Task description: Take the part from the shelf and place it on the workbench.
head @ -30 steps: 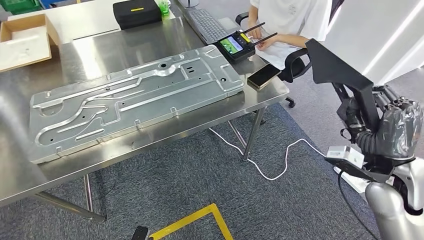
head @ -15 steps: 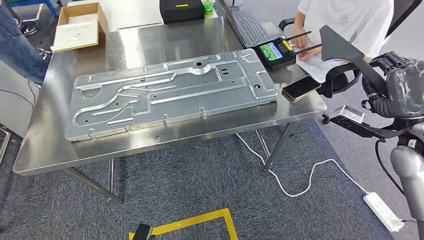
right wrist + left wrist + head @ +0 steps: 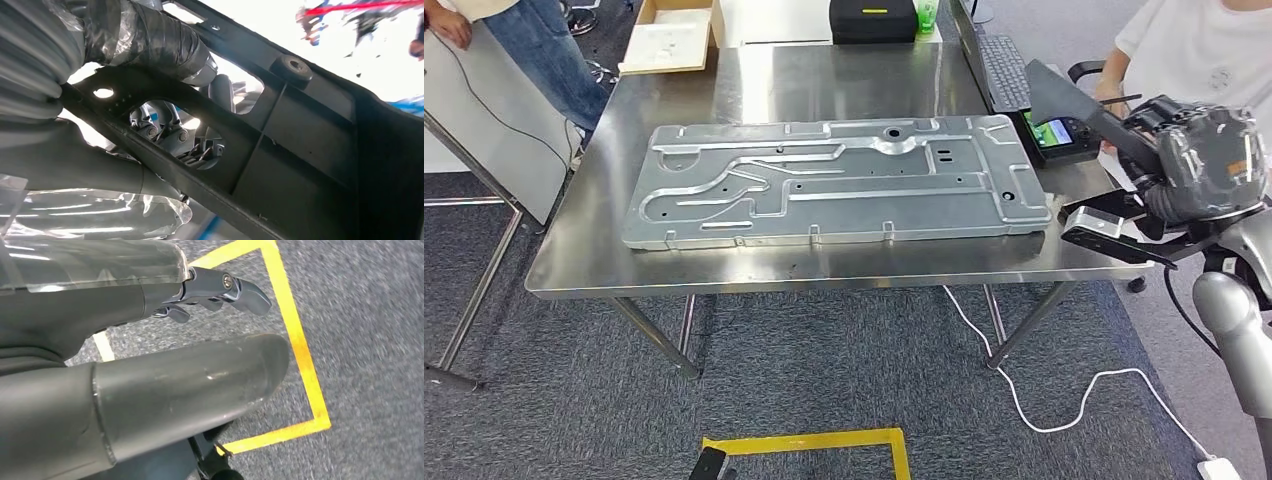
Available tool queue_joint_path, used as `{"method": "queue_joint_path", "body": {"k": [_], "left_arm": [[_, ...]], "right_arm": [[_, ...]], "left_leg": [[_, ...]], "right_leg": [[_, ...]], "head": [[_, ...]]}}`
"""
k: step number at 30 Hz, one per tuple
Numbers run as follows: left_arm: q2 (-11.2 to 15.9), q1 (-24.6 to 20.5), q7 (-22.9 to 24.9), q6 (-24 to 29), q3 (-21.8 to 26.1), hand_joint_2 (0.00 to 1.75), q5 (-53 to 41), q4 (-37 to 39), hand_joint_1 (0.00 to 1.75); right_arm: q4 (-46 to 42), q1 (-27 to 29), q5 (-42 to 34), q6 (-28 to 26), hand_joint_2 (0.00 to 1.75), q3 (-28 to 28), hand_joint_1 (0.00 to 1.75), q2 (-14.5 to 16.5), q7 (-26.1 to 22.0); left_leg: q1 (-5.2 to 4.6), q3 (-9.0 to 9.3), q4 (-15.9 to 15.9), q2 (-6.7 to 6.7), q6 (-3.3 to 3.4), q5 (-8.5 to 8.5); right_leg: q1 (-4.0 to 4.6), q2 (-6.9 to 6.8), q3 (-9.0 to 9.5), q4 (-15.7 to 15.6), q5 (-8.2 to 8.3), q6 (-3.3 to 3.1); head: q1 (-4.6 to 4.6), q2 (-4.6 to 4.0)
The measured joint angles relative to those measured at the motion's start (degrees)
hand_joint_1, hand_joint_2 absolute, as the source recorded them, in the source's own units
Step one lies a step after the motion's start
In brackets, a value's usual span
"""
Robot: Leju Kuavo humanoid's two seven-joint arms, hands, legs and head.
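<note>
My right hand (image 3: pixel 1202 172), wrapped in clear film, grips a black angular part (image 3: pixel 1072 104) at the right of the head view, beside the right end of the steel workbench (image 3: pixel 824 75). My right wrist camera (image 3: pixel 1112 236) hangs just over the bench's right front corner. In the right wrist view my fingers (image 3: pixel 150 35) curl around a bar of the black part (image 3: pixel 300 130). My left hand (image 3: pixel 190 380) hangs over grey carpet with nothing in it, fingers (image 3: pixel 220 287) apart from the thumb.
A large stamped metal plate (image 3: pixel 834 180) covers most of the bench. A controller (image 3: pixel 1064 135), keyboard (image 3: pixel 1004 65), black case (image 3: pixel 872 20) and cardboard box (image 3: pixel 669 40) lie behind it. One person (image 3: pixel 1204 50) sits at right, another (image 3: pixel 534 50) stands far left. A white cable (image 3: pixel 1064 400) and yellow tape (image 3: pixel 824 445) cross the floor.
The whole view has swung as I turned: the bench now lies squarely ahead instead of off to the left. My right hand still holds the black part, now close to the bench's right end.
</note>
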Motion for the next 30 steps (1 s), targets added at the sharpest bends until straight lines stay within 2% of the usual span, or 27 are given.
{"method": "queue_joint_path", "body": {"k": [1,3,4,5,6,7,8,9,10,11,12,13,14,15,16,18,19,20,21,22,23,24,26,27,28,30], "left_arm": [[-0.03,-0.06,0.06,-0.01,-0.1,0.0,-0.03,0.0,0.0],[-0.14,-0.35,0.16,-0.02,-0.27,0.0,-0.1,0.0,0.0],[-0.19,-0.5,0.19,-0.04,-0.34,0.0,-0.1,0.0,0.0],[-0.22,-0.59,0.21,-0.06,-0.4,0.0,-0.1,0.0,0.0],[-0.26,-0.61,0.23,-0.08,-0.48,0.0,-0.1,0.0,0.0],[-0.28,-0.59,0.24,-0.09,-0.57,0.0,-0.1,0.0,0.0],[-0.3,-0.58,0.24,-0.09,-0.67,0.0,-0.1,0.0,0.0],[-0.32,-0.56,0.24,-0.09,-0.75,0.0,-0.08,0.0,0.0],[-0.33,-0.6,0.25,-0.09,-0.82,0.0,-0.04,0.0,0.0],[-0.33,-0.62,0.28,-0.09,-0.86,0.0,0.0,0.0,0.0],[-0.33,-0.58,0.31,-0.09,-0.91,0.0,0.04,0.0,0.0],[-0.33,-0.5,0.33,-0.09,-0.96,0.0,0.08,0.0,0.0],[-0.29,-0.32,0.37,-0.09,-1.01,0.0,0.11,0.0,0.0],[-0.26,-0.12,0.37,-0.09,-1.07,0.0,0.15,0.0,0.0],[-0.22,-0.01,0.37,-0.12,-1.12,0.0,0.19,0.0,0.0],[-0.21,-0.05,0.32,-0.41,-1.2,0.0,0.26,0.0,0.0],[-0.21,-0.13,0.29,-0.69,-1.21,0.0,0.3,0.0,0.0],[-0.21,-0.16,0.26,-1.01,-1.22,0.0,0.35,0.0,0.0],[-0.21,-0.13,0.24,-1.29,-1.22,0.0,0.39,0.0,0.0],[-0.21,-0.07,0.21,-1.48,-1.22,0.0,0.41,0.0,0.0],[-0.21,-0.02,0.15,-1.6,-1.23,0.0,0.43,0.0,0.0],[-0.21,-0.01,0.05,-1.64,-1.24,0.0,0.44,0.0,0.0],[-0.21,-0.13,-0.18,-1.67,-1.24,0.0,0.47,0.0,0.0],[-0.21,-0.2,-0.29,-1.68,-1.24,0.0,0.49,0.0,0.0],[-0.21,-0.23,-0.37,-1.7,-1.24,0.0,0.5,0.0,0.0],[-0.21,-0.14,-0.46,-1.73,-1.24,0.0,0.52,0.0,0.0]], "right_arm": [[0.03,-1.19,0.22,0.83,1.75,1.57,1.75,-0.01,-0.04],[0.33,-3.93,1.02,2.59,1.75,4.92,1.75,0.02,0.17],[0.71,-5.49,1.6,3.41,1.75,6.75,1.75,0.1,0.44],[1.22,-7.03,2.13,4.08,1.75,8.64,1.75,0.22,0.8],[1.79,-8.51,2.54,4.55,1.75,10.47,1.75,0.36,1.13],[2.31,-9.91,2.79,4.81,1.75,12.18,1.75,0.49,1.43],[2.75,-11.22,2.91,4.96,1.75,13.69,1.75,0.59,1.71],[3.15,-12.46,2.93,5.04,1.75,14.99,1.75,0.64,1.96],[3.57,-13.73,2.91,5.1,1.75,16.16,1.75,0.67,2.21],[3.96,-14.83,2.85,5.18,1.75,17.08,1.75,0.64,2.44],[4.29,-15.72,2.77,5.26,1.75,17.79,1.75,0.62,2.58],[4.57,-16.48,2.67,5.37,1.75,18.4,1.75,0.61,2.65],[4.78,-17.07,2.49,5.5,1.75,18.99,1.75,0.61,2.67],[4.97,-17.58,2.3,5.61,1.75,19.56,1.75,0.62,2.65],[5.14,-18.01,2.09,5.71,1.75,20.08,1.75,0.62,2.63],[5.39,-18.63,1.82,5.82,1.75,20.83,1.75,0.51,2.58],[5.51,-18.84,1.75,5.84,1.75,21.12,1.75,0.46,2.61],[5.66,-19.03,1.73,5.79,1.75,21.51,1.75,0.44,2.82],[5.81,-19.15,1.77,5.67,1.75,21.94,1.75,0.43,3.15],[5.97,-19.22,1.87,5.51,1.75,22.35,1.75,0.43,3.54],[6.14,-19.24,1.98,5.33,1.75,22.7,1.75,0.43,3.92],[6.3,-19.25,2.09,5.16,1.75,22.92,1.75,0.43,4.13],[6.65,-19.29,2.12,4.84,1.75,23.21,1.75,0.31,4.24],[6.81,-19.31,2.1,4.7,1.75,23.33,1.75,0.22,4.2],[6.97,-19.34,2.08,4.6,1.75,23.48,1.75,0.13,4.15],[7.19,-19.34,2.06,4.55,1.75,23.69,1.75,0.04,4.07]], "left_leg": [[0.24,0.36,-0.57,-0.55,0.28,0.28],[0.5,0.84,-1.21,-1.76,0.58,0.6],[0.55,0.88,-1.2,-2.42,0.67,0.62],[0.58,0.9,-1.13,-3.22,0.67,0.6],[0.64,0.92,-1.01,-4.03,0.61,0.54],[0.76,0.92,-0.76,-4.9,0.49,0.43],[0.95,0.9,-0.38,-5.79,0.26,0.22],[1.14,0.79,0.12,-6.69,-0.09,-0.1],[1.26,0.51,0.84,-7.61,-0.47,-0.41],[1.37,0.13,1.35,-8.45,-0.86,-0.61],[1.47,-0.28,1.67,-9.18,-1.24,-0.65],[1.54,-0.61,1.76,-9.9,-1.57,-0.51],[1.62,-0.87,1.64,-10.41,-1.89,-0.4],[1.55,-1.07,1.86,-9.86,-2.22,-0.5],[1.43,-1.55,2.71,-8.51,-2.54,-0.99],[1.37,-4.03,7.74,-4.6,-3.03,-3.49],[1.48,-5.93,11.42,-3.43,-3.18,-5.01],[1.59,-7.76,14.85,-2.9,-3.26,-6.1],[1.64,-8.86,16.78,-2.72,-3.26,-6.29],[1.66,-8.94,16.65,-2.64,-3.16,-5.47],[1.63,-7.89,14.37,-2.48,-2.94,-3.8],[1.49,-6.0,10.54,-1.85,-2.53,-1.78],[0.71,-2.56,3.93,0.4,-1.58,0.28],[0.34,-1.73,2.25,1.16,-1.2,0.42],[0.05,-1.52,1.73,1.28,-0.97,0.13],[0.23,-1.14,0.82,0.01,-0.49,0.38]], "right_leg": [[-0.16,1.31,-0.28,0.88,-0.67,0.19],[-0.44,4.82,-2.81,6.16,-3.33,0.45],[-0.5,5.81,-4.92,9.88,-4.74,0.6],[-0.54,6.21,-6.87,13.0,-5.52,0.8],[-0.65,6.31,-8.13,14.52,-5.23,1.02],[-0.83,6.37,-8.44,14.03,-3.84,1.24],[-1.1,6.61,-7.64,11.43,-1.51,1.5],[-1.46,7.49,-6.34,8.12,0.56,1.8],[-1.73,8.79,-5.01,4.9,1.93,1.96],[-1.9,9.89,-4.07,2.76,2.53,1.87],[-1.87,10.64,-3.68,1.91,2.29,1.62],[-1.68,10.6,-3.63,1.67,2.08,1.18],[-1.69,9.91,-3.62,1.73,2.06,0.71],[-1.7,9.22,-3.49,1.57,2.1,0.34],[-1.75,8.54,-3.34,1.42,2.13,-0.11],[-1.6,7.12,-3.03,1.2,2.08,-0.82],[-1.44,6.42,-2.95,1.18,2.0,-1.07],[-1.31,5.74,-2.87,1.18,1.9,-1.2],[-1.23,5.1,-2.75,1.18,1.78,-1.27],[-1.15,4.51,-2.59,1.18,1.64,-1.29],[-1.05,3.86,-2.35,1.18,1.47,-1.28],[-0.95,3.26,-2.05,1.17,1.26,-1.22],[-0.59,2.13,-1.5,1.04,0.88,-0.9],[-0.38,1.61,-1.28,0.9,0.74,-0.66],[-0.2,1.02,-1.09,0.68,0.68,-0.37],[-0.15,0.26,-0.44,0.16,0.48,0.25]], "head": [[0.02,0.0],[0.08,0.0],[0.09,0.0],[0.09,0.0],[0.09,0.0],[0.1,0.0],[0.09,0.0],[0.1,0.0],[0.11,0.0],[0.12,0.0],[0.14,0.0],[0.14,0.0],[0.14,0.0],[0.12,0.0],[0.05,0.0],[-0.04,0.0],[-0.07,0.0],[-0.06,0.0],[-0.07,0.0],[-0.06,0.0],[-0.07,0.0],[-0.06,0.0],[-0.06,0.0],[-0.05,0.0],[-0.05,0.0],[-0.04,0.0]]}}
